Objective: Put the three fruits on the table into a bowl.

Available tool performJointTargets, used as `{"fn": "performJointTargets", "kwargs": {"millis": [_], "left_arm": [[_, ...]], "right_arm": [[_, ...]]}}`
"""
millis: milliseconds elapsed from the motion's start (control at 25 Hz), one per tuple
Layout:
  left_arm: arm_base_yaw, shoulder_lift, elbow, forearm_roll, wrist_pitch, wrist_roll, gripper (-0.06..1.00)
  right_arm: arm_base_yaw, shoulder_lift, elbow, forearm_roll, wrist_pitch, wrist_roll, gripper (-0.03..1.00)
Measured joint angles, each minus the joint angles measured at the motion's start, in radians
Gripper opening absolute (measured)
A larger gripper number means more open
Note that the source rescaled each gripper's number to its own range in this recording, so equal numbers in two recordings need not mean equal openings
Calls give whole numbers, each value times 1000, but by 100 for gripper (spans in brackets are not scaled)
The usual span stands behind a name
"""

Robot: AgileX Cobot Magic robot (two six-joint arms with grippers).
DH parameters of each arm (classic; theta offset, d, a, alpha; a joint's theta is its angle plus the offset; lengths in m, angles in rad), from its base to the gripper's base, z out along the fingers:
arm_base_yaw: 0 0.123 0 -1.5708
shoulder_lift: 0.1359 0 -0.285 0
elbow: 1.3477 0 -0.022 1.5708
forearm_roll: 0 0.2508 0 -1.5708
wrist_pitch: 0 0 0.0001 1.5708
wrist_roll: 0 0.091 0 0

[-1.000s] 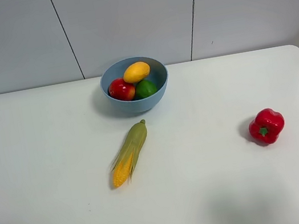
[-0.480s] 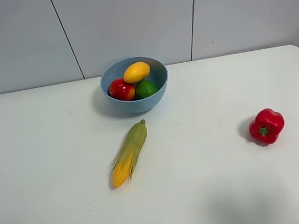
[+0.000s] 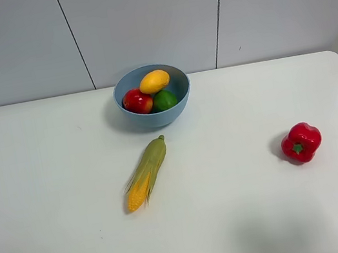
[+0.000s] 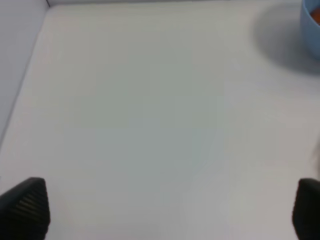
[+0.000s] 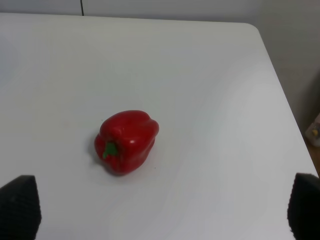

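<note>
Filling the bowl point(image 3: 129, 116): three glossy fruits point(image 3: 150, 92)

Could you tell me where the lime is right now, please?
In the exterior high view the lime sits inside the light-blue bowl at the table's far middle, beside the pomegranate and just below the mango.

Camera layout: one high overview, two close wrist views.

From my station, the exterior high camera looks down and forward across the whole table point(image 3: 60, 250) toward the back wall. The left wrist camera faces bare tabletop at close range, catching the bowl point(image 4: 311, 27) at its frame edge. The right wrist camera looks obliquely at the bell pepper point(image 5: 127, 140), which the overview shares on the table's right side.
</note>
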State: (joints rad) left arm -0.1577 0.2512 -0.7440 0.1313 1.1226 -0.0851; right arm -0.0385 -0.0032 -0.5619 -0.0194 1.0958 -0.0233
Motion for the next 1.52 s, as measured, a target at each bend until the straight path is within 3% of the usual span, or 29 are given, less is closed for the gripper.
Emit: {"fn": "performJointTargets", "kwargs": {"millis": [240, 760, 1240, 1520], "left_arm": [[0, -122, 121, -3, -7, -51, 100], [0, -253, 293, -5, -21, -62, 100], [1, -255, 301, -7, -27, -62, 100], [67, -255, 301, -7, -27, -62, 100]], "right_arm": [[0, 0, 0, 0, 0, 0, 100], [0, 0, 0, 0, 0, 0, 100], [0, 0, 0, 0, 0, 0, 100], [0, 0, 0, 0, 0, 0, 100]]}}
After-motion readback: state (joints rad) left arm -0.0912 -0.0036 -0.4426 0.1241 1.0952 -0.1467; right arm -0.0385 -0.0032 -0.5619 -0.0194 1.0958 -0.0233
